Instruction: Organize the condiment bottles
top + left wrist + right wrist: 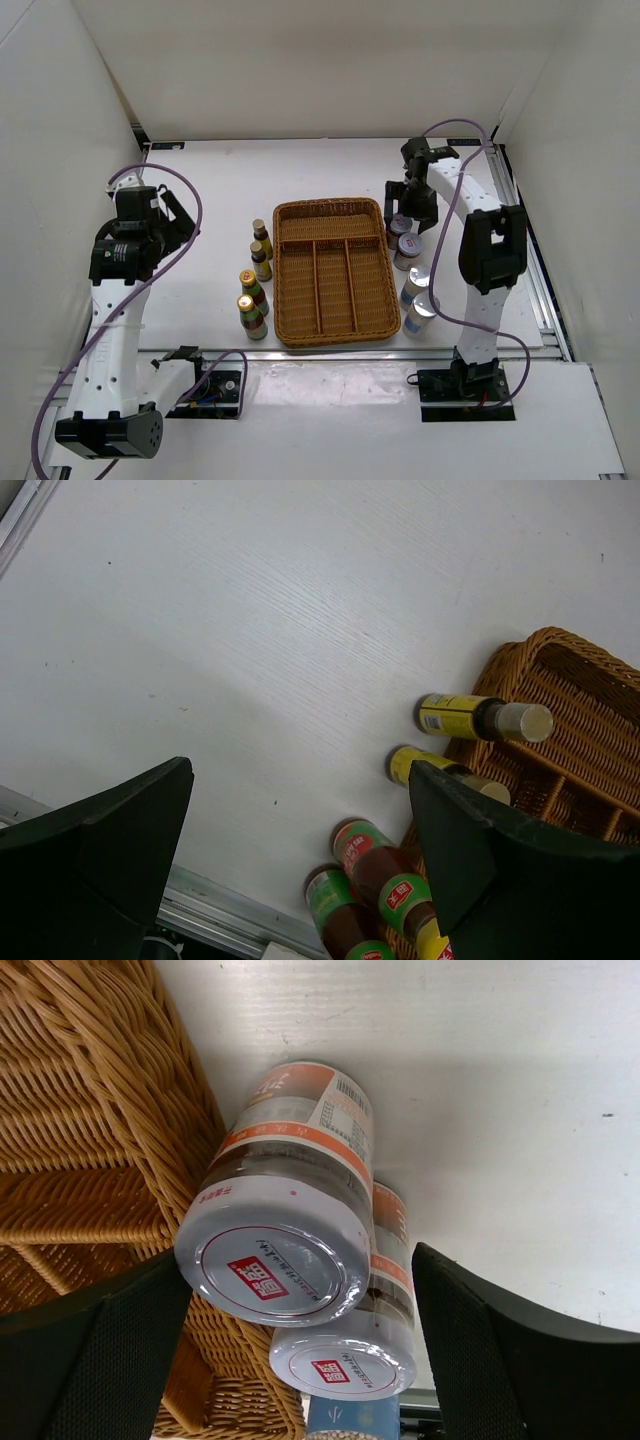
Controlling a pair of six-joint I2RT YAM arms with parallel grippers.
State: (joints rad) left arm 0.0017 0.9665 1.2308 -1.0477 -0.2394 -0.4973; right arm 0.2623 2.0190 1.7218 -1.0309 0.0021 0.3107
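Black fingers of the right tool (300,1255) stand apart, one on each side of a short jar (290,1160) with a pale purple lid. One finger looks like it may touch the lid, but there is a gap on the other side, so the jar is not squeezed. This jar stands on the white desk (500,1080), right beside the brown wicker tray (80,1110). A second jar (345,1360) just like it stands just beside it, on the side nearer the arm bases. After that come two taller pale bottles (416,285) with silver caps, in the same line along the right side of the tray.

The left tool (300,770) is spread wide too and holds nothing. It hangs over bare desk, off to the left of the tray. Four slim dark bottles (261,262) with gold caps stand in a row along the left side of the tray. Two of them wear yellow labels and two wear red and green labels. All eight stand on the desk, outside the tray
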